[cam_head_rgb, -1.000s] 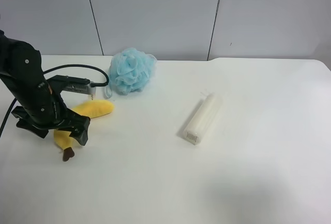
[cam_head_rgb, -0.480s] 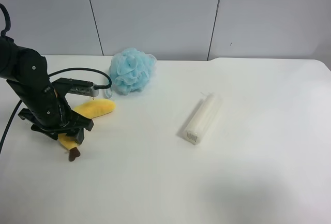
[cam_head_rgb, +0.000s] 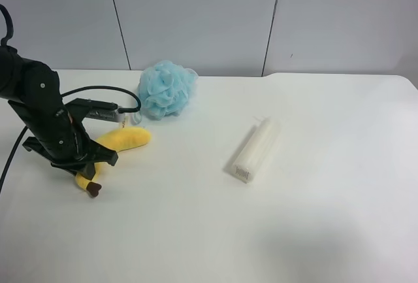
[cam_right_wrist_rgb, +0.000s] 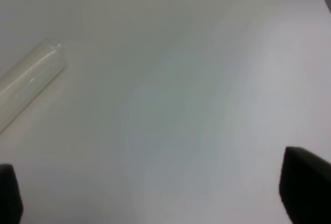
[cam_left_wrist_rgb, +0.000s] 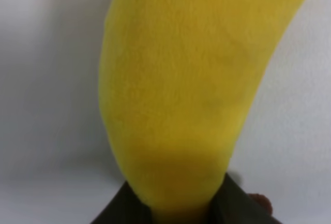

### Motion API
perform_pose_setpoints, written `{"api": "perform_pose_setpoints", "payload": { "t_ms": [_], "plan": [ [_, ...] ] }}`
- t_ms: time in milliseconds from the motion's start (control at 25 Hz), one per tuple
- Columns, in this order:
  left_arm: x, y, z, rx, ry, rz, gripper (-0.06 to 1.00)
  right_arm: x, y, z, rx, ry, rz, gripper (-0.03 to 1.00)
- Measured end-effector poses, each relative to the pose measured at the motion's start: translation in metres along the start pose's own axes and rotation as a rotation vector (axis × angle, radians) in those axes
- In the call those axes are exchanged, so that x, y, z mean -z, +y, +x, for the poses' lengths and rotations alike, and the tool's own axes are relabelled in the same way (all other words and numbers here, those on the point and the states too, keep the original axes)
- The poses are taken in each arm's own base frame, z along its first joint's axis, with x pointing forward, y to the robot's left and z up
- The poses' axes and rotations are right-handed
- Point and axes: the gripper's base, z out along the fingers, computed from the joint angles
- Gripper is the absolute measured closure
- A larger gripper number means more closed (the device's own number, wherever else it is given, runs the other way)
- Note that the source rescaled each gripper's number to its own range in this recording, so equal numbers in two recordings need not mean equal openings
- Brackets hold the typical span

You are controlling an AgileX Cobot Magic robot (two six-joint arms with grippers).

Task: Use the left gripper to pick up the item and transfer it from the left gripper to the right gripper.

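Since half a second back the plush banana has shifted: its free end sits a bit further toward the exterior high view's right and its dark stem tip has drawn in closer under the arm, which has hardly moved. The left tool is the all-black one at that view's left, and the left wrist view confirms it, with the yellow plush filling the picture and dark jaws pressed on either side of it low down. So the left tool is pinching the banana on its stem-side half. Whether the toy is clear of the counter cannot be told. The right tool is spread wide over bare counter, with one end of the white translucent packet in its view; it does not show in the exterior high view. To do the pickup well, the squeeze should probably stay firm, since soft plush gives and can slip. The lift looks best taken straight up, away from the light-blue bath pouf just beyond. Gripping near the stem leaves the long free end for the handover, so it should be offered toward mid-counter, short of the packet. The right tool should close there, clear of the left jaws, before the left lets go.
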Motion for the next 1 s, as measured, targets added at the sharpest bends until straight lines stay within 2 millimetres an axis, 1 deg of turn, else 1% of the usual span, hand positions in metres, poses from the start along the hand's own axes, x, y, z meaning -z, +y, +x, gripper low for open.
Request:
{"api": "perform_pose_setpoints", "payload": {
  "t_ms": [80, 200, 360, 560, 680, 760, 880, 1000],
  "plan": [
    [0.005, 0.0, 0.002, -0.007, 0.024, -0.003, 0.94, 0.0, 0.0, 0.0, 0.0, 0.0, 0.0, -0.03],
    [0.02, 0.001, 0.005, -0.032, 0.052, -0.006, 0.94, 0.0, 0.0, 0.0, 0.0, 0.0, 0.0, -0.03],
    [0.049, 0.001, 0.01, -0.053, 0.052, -0.006, 0.94, 0.0, 0.0, 0.0, 0.0, 0.0, 0.0, -0.03],
    [0.088, 0.003, 0.022, -0.081, 0.027, -0.004, 0.94, 0.0, 0.0, 0.0, 0.0, 0.0, 0.0, -0.03],
    [0.108, 0.004, 0.029, -0.107, 0.019, -0.003, 0.94, 0.0, 0.0, 0.0, 0.0, 0.0, 0.0, -0.03],
    [0.122, 0.003, 0.03, -0.118, 0.003, 0.003, 0.94, 0.0, 0.0, 0.0, 0.0, 0.0, 0.0, -0.03],
    [0.144, -0.001, 0.028, -0.148, -0.028, 0.03, 0.94, 0.0, 0.0, 0.0, 0.0, 0.0, 0.0, -0.03],
    [0.163, -0.016, 0.025, -0.217, -0.047, 0.05, 0.94, 0.0, 0.0, 0.0, 0.0, 0.0, 0.0, -0.03]
  ]
}}
